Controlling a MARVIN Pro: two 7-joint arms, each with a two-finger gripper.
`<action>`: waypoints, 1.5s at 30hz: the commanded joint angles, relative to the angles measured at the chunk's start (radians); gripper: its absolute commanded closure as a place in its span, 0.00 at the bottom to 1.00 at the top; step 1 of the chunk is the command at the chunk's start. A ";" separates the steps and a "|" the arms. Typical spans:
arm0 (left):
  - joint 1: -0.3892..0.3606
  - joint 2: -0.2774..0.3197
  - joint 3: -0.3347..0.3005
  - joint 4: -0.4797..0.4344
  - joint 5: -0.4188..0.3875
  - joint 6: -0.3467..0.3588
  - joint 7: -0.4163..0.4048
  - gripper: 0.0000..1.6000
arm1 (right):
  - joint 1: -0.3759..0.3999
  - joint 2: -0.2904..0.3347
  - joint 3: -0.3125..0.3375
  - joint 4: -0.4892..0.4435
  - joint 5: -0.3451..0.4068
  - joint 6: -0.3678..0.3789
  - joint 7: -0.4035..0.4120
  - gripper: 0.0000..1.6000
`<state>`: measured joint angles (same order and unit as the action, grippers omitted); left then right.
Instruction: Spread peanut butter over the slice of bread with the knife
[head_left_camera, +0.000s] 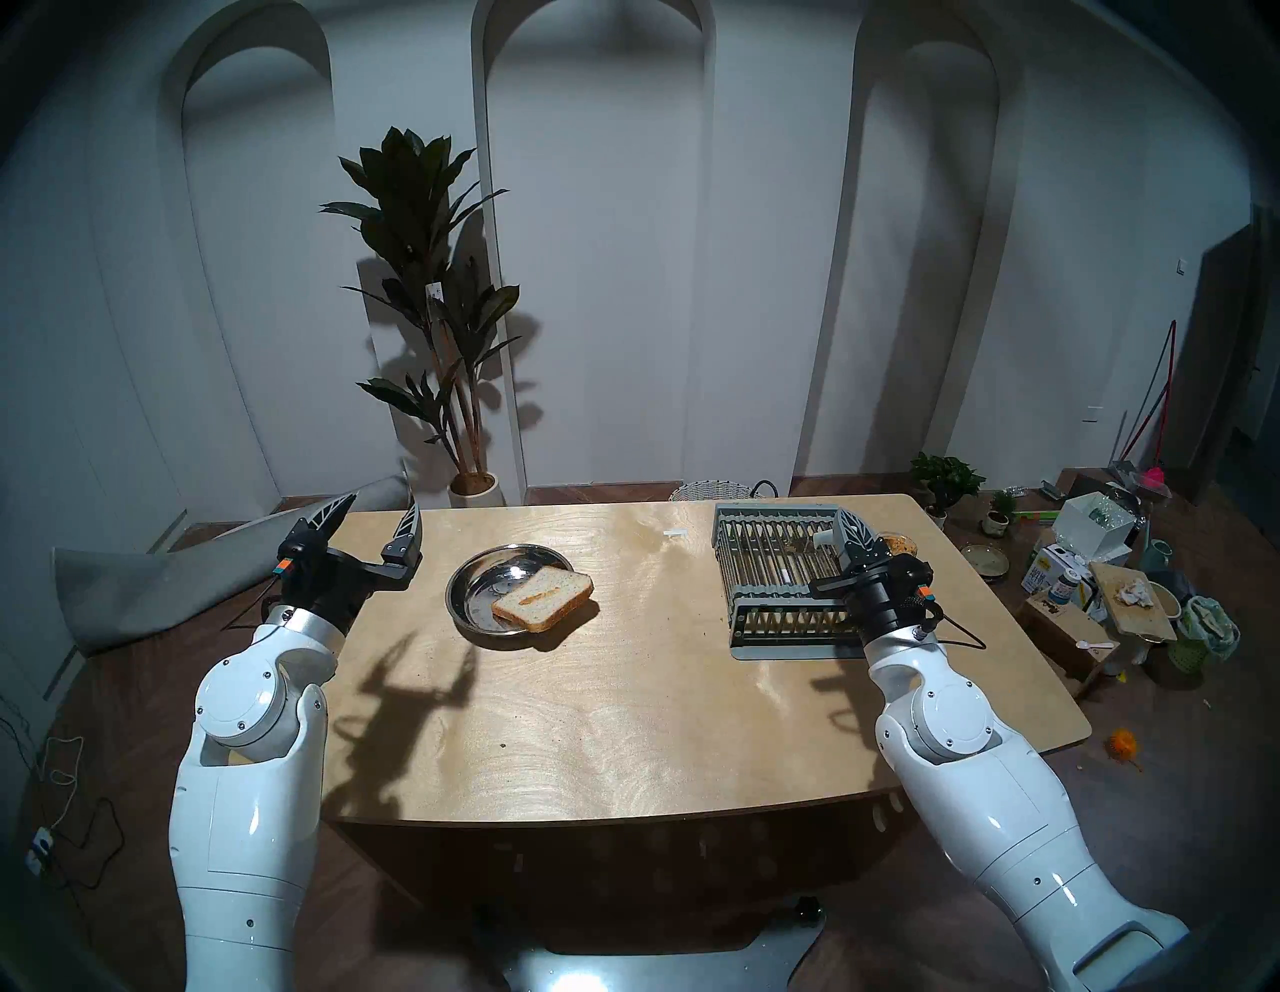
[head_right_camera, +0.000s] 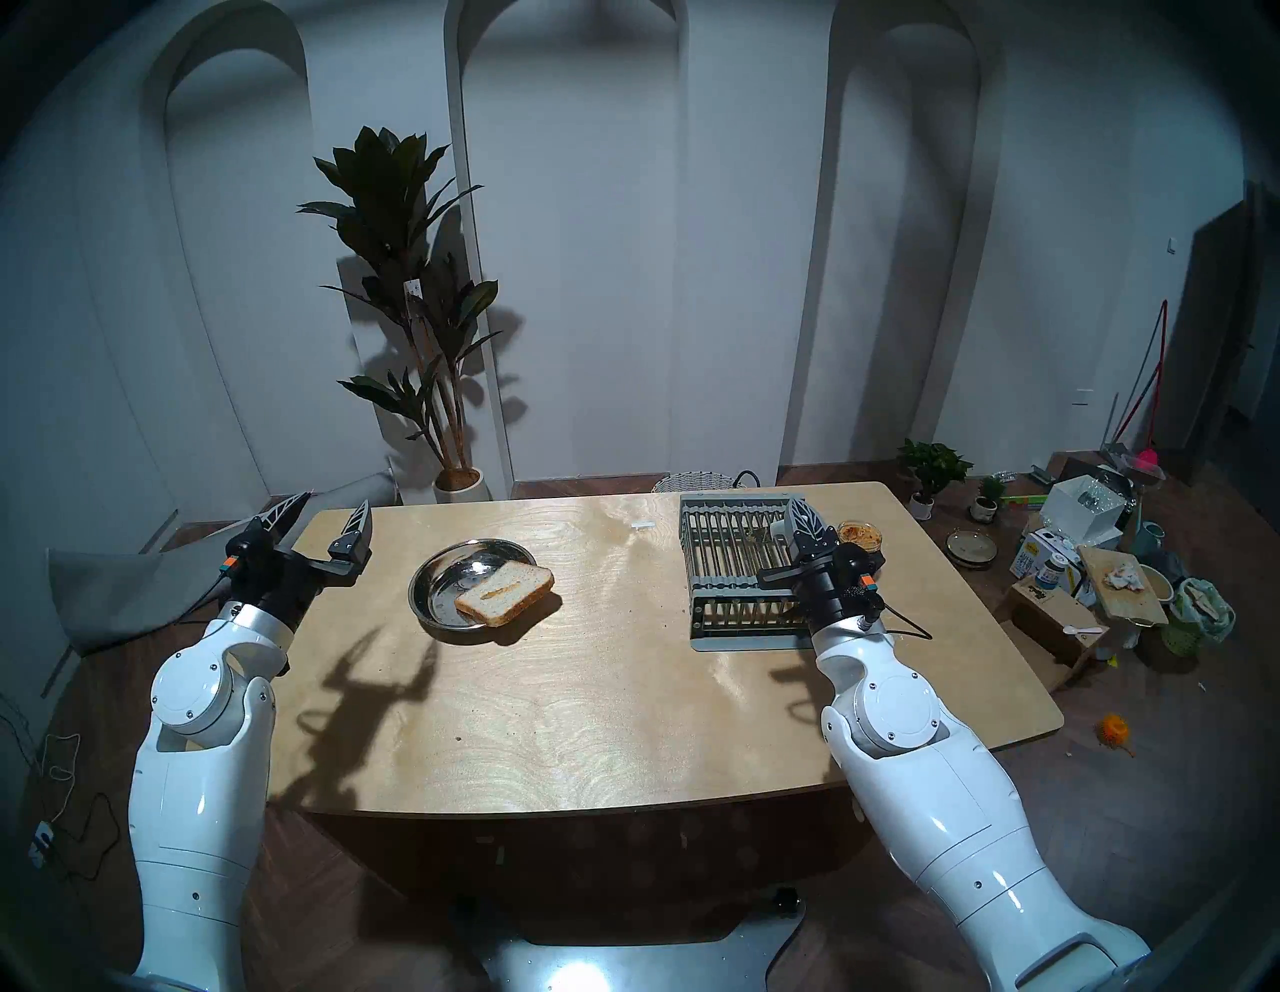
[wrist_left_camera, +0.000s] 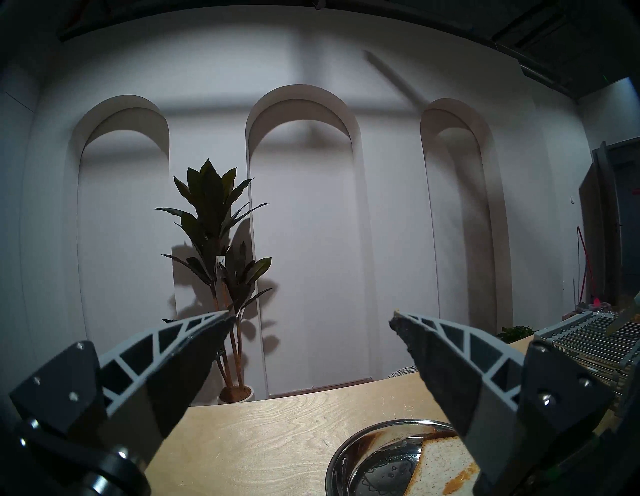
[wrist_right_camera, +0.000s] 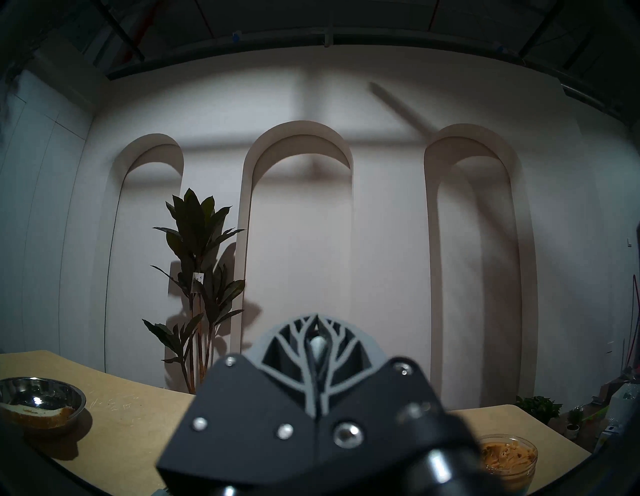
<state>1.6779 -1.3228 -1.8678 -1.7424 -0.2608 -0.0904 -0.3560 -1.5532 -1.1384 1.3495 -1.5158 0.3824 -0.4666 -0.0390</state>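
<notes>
The slice of bread (head_left_camera: 564, 585) (head_right_camera: 530, 578) (wrist_left_camera: 440, 464) leans on the front right rim of a steel plate (head_left_camera: 464, 582) (head_right_camera: 422, 582) (wrist_left_camera: 346, 460) (wrist_right_camera: 79, 395). A tan smear of peanut butter (head_left_camera: 537, 593) (head_right_camera: 499, 591) (wrist_left_camera: 460, 479) runs across it. More peanut butter fills a small glass jar (head_left_camera: 900, 544) (head_right_camera: 861, 533) (wrist_right_camera: 507, 457) right of the rack. My right gripper (head_left_camera: 846, 516) (head_right_camera: 800, 506) (wrist_right_camera: 316, 320) hangs over the rack, shut on the knife's pale handle (head_left_camera: 824, 537) (head_right_camera: 779, 528). My left gripper (head_left_camera: 385, 500) (head_right_camera: 335, 500) (wrist_left_camera: 310, 314) is open and holds nothing, raised at the table's far left corner.
A grey slatted rack (head_left_camera: 762, 554) (head_right_camera: 720, 554) (wrist_left_camera: 588, 332) stands at the table's back right. A small white scrap (head_left_camera: 672, 533) lies between plate and rack. Behind the table are a potted plant (head_left_camera: 429, 312) and a wicker basket (head_left_camera: 706, 490). Clutter (head_left_camera: 1108, 575) covers the floor on the right.
</notes>
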 joint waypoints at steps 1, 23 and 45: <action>-0.010 0.004 0.000 -0.019 0.001 -0.004 -0.001 0.00 | 0.024 -0.016 -0.005 0.025 -0.019 -0.021 -0.008 1.00; -0.018 0.001 0.003 -0.012 -0.010 0.002 -0.008 0.00 | 0.008 -0.016 -0.026 0.072 -0.063 -0.020 -0.024 1.00; -0.017 -0.001 0.002 -0.015 -0.034 0.008 0.000 0.00 | 0.000 0.002 -0.029 0.059 -0.041 0.070 -0.004 1.00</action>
<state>1.6742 -1.3239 -1.8673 -1.7369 -0.2906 -0.0849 -0.3555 -1.5535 -1.1384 1.3128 -1.4323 0.3372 -0.3998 -0.0372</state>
